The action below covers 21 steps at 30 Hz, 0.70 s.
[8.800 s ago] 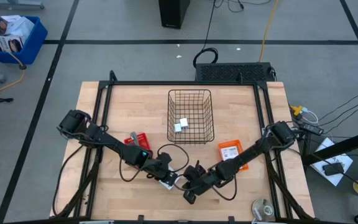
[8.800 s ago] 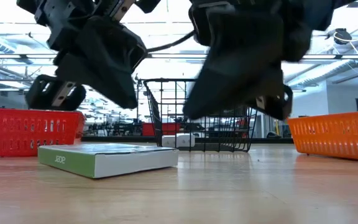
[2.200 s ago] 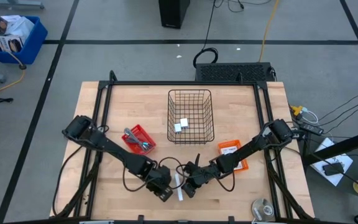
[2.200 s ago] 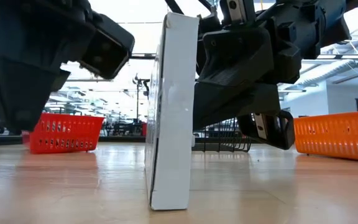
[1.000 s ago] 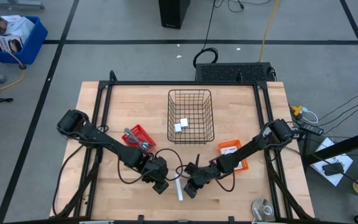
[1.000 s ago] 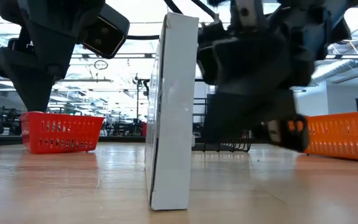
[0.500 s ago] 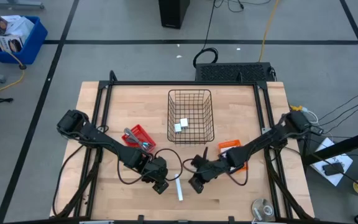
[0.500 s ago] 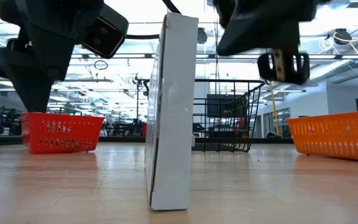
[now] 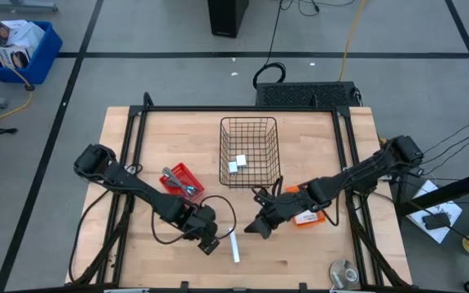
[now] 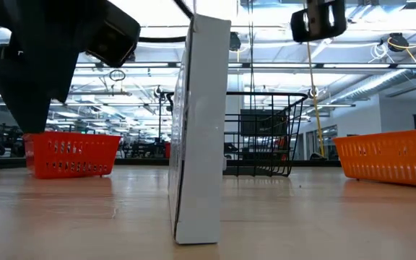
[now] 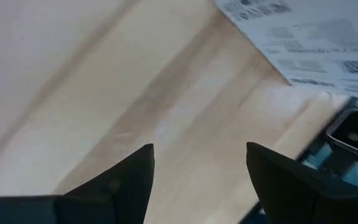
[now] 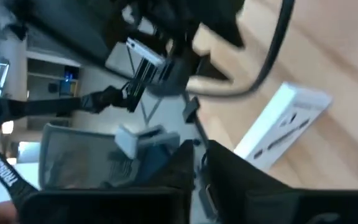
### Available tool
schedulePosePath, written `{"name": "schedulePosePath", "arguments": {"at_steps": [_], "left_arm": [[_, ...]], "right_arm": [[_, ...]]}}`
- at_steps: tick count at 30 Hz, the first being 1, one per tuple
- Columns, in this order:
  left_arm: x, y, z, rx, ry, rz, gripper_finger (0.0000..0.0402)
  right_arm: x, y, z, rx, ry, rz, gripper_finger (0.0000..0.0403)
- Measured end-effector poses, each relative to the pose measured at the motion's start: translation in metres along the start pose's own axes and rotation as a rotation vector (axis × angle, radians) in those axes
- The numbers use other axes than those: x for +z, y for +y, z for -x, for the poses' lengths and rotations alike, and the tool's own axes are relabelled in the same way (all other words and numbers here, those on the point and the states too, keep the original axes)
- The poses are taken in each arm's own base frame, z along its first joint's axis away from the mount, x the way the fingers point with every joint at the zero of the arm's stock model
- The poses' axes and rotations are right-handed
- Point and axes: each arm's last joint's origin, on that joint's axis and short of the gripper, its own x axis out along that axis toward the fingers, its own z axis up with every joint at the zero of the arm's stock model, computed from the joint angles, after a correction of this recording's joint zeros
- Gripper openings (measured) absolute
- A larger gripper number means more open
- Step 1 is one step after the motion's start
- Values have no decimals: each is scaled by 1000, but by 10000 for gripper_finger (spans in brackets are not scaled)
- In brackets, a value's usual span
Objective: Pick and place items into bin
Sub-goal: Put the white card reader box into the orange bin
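Observation:
A flat white printed box [image 9: 235, 249] stands upright on one narrow edge [image 10: 197, 235] near the table's front, touched by neither gripper. My left gripper [image 9: 209, 244] hovers open just left of it; the box's printed face [image 11: 303, 34] lies beyond its fingers. My right gripper [image 9: 251, 229] hangs shut above the table, right of the box [image 12: 284, 121] and clear of it. A black wire basket [image 9: 249, 122] holds two small white blocks [image 9: 236, 163].
A small red bin [image 9: 181, 181] with slim tools sits left of the basket. An orange bin [image 9: 304, 203] lies under my right arm. Bare wood stretches along the table's front edge [image 9: 300, 273].
My right gripper has risen from beside the white box and drawn back toward the table's right and far side. The box has gone from lying flat to standing on its edge.

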Motion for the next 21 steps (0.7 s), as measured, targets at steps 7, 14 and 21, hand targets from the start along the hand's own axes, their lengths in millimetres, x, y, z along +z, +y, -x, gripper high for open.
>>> {"name": "schedulePosePath", "arguments": {"at_steps": [7,14,21], "left_arm": [[-4,2,40,-25,-131,-6,257],[-7,-11,102,-263,-410,-190,250],[-21,-6,155,-402,-591,-269,240]], "right_arm": [[0,3,0,42,19,-53,142],[0,14,1,149,11,-10,195],[3,21,2,241,40,-15,198]]}}
